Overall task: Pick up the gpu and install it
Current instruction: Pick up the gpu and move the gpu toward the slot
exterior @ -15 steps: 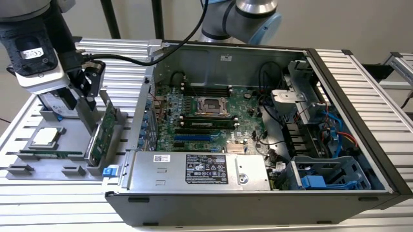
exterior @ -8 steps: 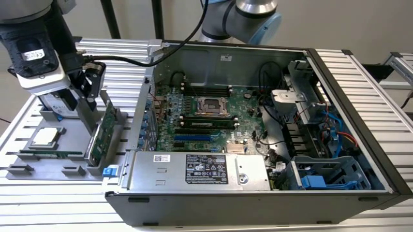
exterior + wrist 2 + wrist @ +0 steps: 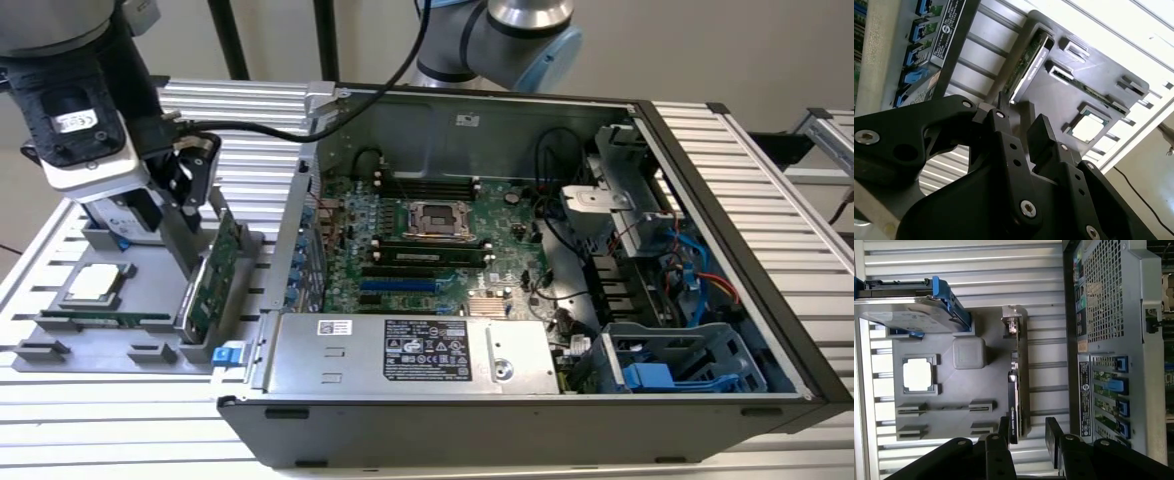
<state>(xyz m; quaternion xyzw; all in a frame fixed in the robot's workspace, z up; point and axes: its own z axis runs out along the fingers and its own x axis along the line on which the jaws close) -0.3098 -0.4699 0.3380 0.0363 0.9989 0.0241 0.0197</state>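
- The gpu (image 3: 211, 275) isn't installed yet. It's standing on its long edge in a slot of the grey parts tray (image 3: 147, 262), on the exterior view's left, along the side of the tray closest to the open PC case (image 3: 534, 440).
- The arm (image 3: 80, 110) is reaching down over that tray, so the gripper (image 3: 1029, 432) is hanging right above the card.
- The gripper's two black fingers (image 3: 1055, 436) are sitting spread fairly wide and aren't holding anything. Same deal in the second wrist view, where the gripper (image 3: 1021, 134) is showing a clear gap.
- In the first wrist view, one end of the gpu (image 3: 1015, 390) is lining up inside that gap, really close to one finger. I honestly can't tell if it's touching.
- The silver bracket (image 3: 1011, 322) is sitting at the end of the card away from the fingers.
- Also lying in the tray: a square processor chip (image 3: 91, 283), a long memory stick (image 3: 107, 319) just nearer than it, and a silver hard drive (image 3: 909, 315) with blue rails.
- The case is lying on its side on the slatted metal table (image 3: 134, 430), with the motherboard (image 3: 400, 240) facing up.
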